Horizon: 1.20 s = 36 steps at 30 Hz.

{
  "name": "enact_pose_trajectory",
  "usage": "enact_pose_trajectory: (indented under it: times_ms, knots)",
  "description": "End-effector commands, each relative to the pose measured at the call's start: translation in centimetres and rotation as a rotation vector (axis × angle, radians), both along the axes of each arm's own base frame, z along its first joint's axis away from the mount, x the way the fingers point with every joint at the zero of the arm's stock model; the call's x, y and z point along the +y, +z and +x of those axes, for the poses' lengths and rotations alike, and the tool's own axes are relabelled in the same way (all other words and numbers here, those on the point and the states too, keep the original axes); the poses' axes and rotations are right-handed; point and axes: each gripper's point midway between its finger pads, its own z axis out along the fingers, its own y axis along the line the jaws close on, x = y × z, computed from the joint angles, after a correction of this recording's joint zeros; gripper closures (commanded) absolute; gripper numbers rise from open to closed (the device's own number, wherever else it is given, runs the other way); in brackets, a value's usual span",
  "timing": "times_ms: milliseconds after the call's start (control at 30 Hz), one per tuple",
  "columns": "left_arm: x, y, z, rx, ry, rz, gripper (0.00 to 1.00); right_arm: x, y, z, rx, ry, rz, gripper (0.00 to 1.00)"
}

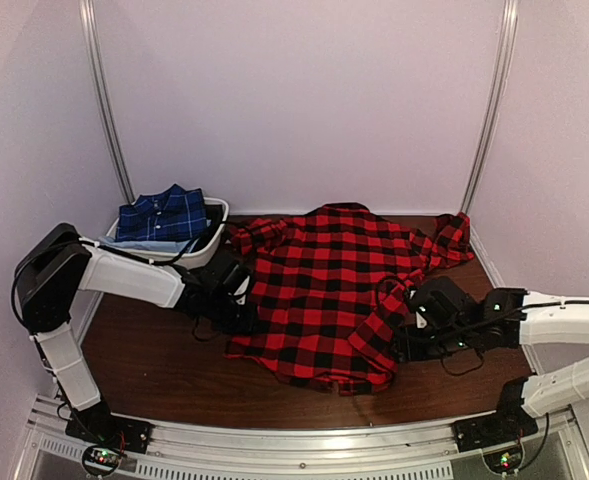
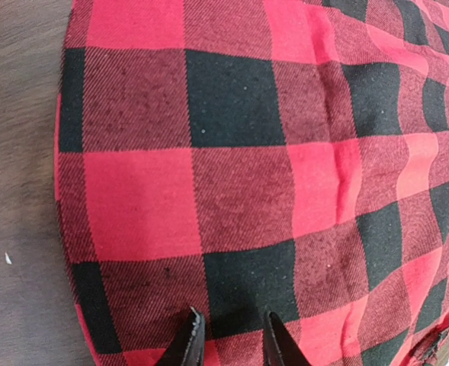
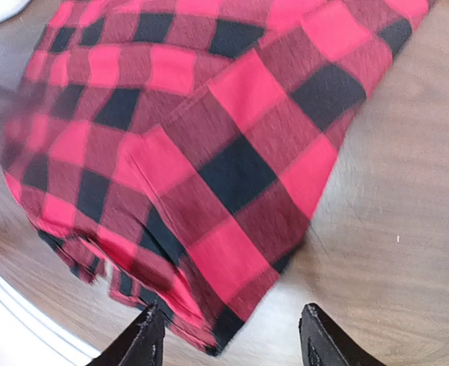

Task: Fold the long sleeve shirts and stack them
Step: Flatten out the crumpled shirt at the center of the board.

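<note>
Right tool (image 3: 232,314) gapes wide, empty, over the red shirt (image 3: 209,152) hem.

**Counter (image 1: 144,365): dark wood-grain surface, two items resting directly on it.**
A red-and-black checked shirt (image 1: 319,290) lies spread across the middle, with its collar toward the far side and its hem toward the near edge. Its left border lies flat on the wood. The left sleeve is bunched at the far left beside a white basket (image 1: 206,250), which stands in the far left corner; contact between them cannot be confirmed. The right sleeve is crumpled at the far right. The shirt's near right part is folded over onto the body. Bare wood shows at near left and near right. A small white speck (image 2: 8,258) lies just left of the shirt's border.
</note>
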Motion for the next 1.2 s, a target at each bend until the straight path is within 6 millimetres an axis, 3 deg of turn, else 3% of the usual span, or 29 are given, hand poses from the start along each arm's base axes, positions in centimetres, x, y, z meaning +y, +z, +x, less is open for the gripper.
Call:
enact_pose_trajectory:
  times_ms: [0,300,500,1000,1100,1167]
  knots:
    - [2.3,-1.4,-1.3,0.051,0.018,0.077,0.72,1.5,1.8,3.1,-0.090,-0.031,-0.052,0.38]
    - [2.5,-1.0,-1.4,0.040,0.016,0.072,0.72,6.8,1.3,8.2,-0.146,0.032,-0.169,0.39]
    - [2.7,-0.9,-1.6,0.039,0.018,0.075,0.72,8.6,-0.3,9.2,-0.128,0.067,-0.217,0.40]
    - [2.9,-1.1,-1.9,0.040,0.014,0.062,0.72,9.2,-4.2,8.6,-0.066,0.083,-0.295,0.48]
    - [3.0,-1.2,-2.1,0.041,0.014,0.064,0.72,8.5,-4.1,8.8,-0.073,0.053,-0.318,0.58]
    - [3.1,-1.3,-2.1,0.040,0.013,0.065,0.72,7.5,-3.9,8.7,-0.078,0.022,-0.340,0.71]
